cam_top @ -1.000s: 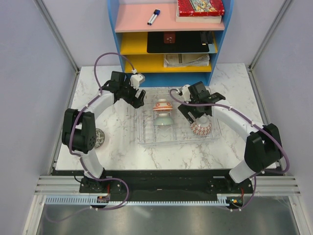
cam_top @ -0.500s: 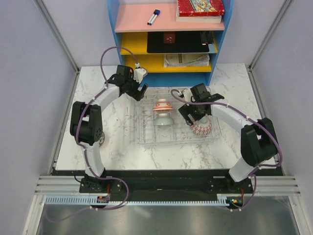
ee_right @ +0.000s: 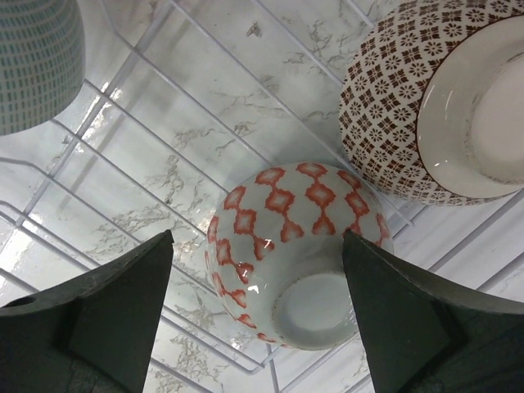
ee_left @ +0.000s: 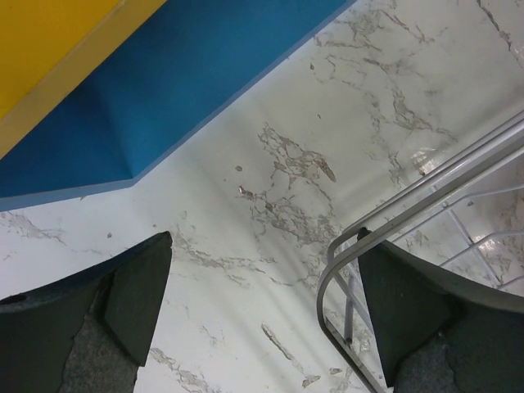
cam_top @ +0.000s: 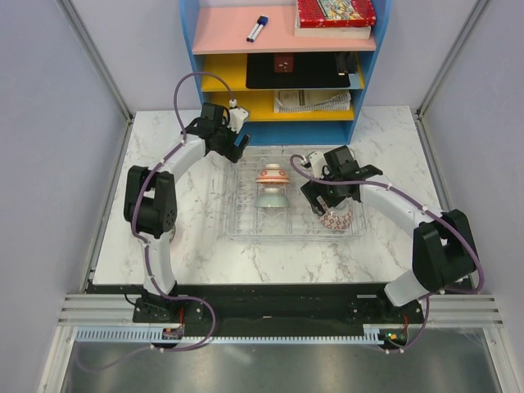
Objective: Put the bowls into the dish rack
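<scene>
The clear dish rack (cam_top: 299,223) lies mid-table. In it an orange-red and white bowl (cam_top: 271,175) stands against a grey-green bowl (cam_top: 271,199). My right gripper (cam_top: 328,203) hangs over the rack's right part, above a patterned bowl (cam_top: 339,220). In the right wrist view a white bowl with orange-red diamonds (ee_right: 295,254) lies upside down on the rack's wires (ee_right: 147,131), between my right gripper's (ee_right: 258,241) open fingers. One finger is at its side, the other apart. A brown-patterned bowl (ee_right: 393,106) leans beside it. My left gripper (cam_top: 237,139) (ee_left: 264,246) is open and empty at the rack's far-left corner (ee_left: 426,180).
A blue shelf unit (cam_top: 278,61) with pink and yellow shelves stands at the table's far edge, close behind my left gripper; its blue base (ee_left: 188,90) shows in the left wrist view. Grey walls close in both sides.
My left arm has swung to the right and toward the shelf unit. My right gripper has shifted slightly over the right-hand bowls and its jaws have stayed wide open.
</scene>
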`<state>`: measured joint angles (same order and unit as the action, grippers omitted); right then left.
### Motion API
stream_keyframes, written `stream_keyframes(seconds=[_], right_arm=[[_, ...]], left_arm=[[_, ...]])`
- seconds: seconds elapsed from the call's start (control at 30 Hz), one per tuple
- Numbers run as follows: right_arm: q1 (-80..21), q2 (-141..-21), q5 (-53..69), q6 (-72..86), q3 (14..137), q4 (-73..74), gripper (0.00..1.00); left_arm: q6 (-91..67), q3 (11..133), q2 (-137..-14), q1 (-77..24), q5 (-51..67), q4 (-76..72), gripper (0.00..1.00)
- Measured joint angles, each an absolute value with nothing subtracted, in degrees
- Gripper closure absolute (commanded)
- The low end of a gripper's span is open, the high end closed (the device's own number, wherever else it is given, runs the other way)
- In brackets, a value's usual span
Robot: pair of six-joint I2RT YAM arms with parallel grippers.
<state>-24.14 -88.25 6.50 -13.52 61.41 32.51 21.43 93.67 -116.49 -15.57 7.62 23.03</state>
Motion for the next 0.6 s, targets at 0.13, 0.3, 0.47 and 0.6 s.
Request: stream_keyframes(seconds=[0.13, 0.3, 0.47, 0.6], right_arm=[[-24.23, -87.13, 6.94, -13.52, 60.99, 33.23, 0.08], [-24.10, -87.57, 5.96, -13.34, 60.99, 36.42, 0.08], [-23.35, -90.85, 5.13, -12.78, 62.48, 37.45, 0.09], [-22.98, -92.23, 6.04, -12.23, 63.48, 37.82, 0.11]], left_arm=[[20.97, 95.79, -117.91, -15.86, 7.03, 23.42, 0.00], [20.49, 96.20, -118.19, -15.79, 6.37, 23.49, 0.00], [20.43, 94.56, -117.43, -15.73, 6.07, 22.57, 0.00], [20.16, 91.22, -115.81, -15.59, 6.09, 20.97, 0.00]])
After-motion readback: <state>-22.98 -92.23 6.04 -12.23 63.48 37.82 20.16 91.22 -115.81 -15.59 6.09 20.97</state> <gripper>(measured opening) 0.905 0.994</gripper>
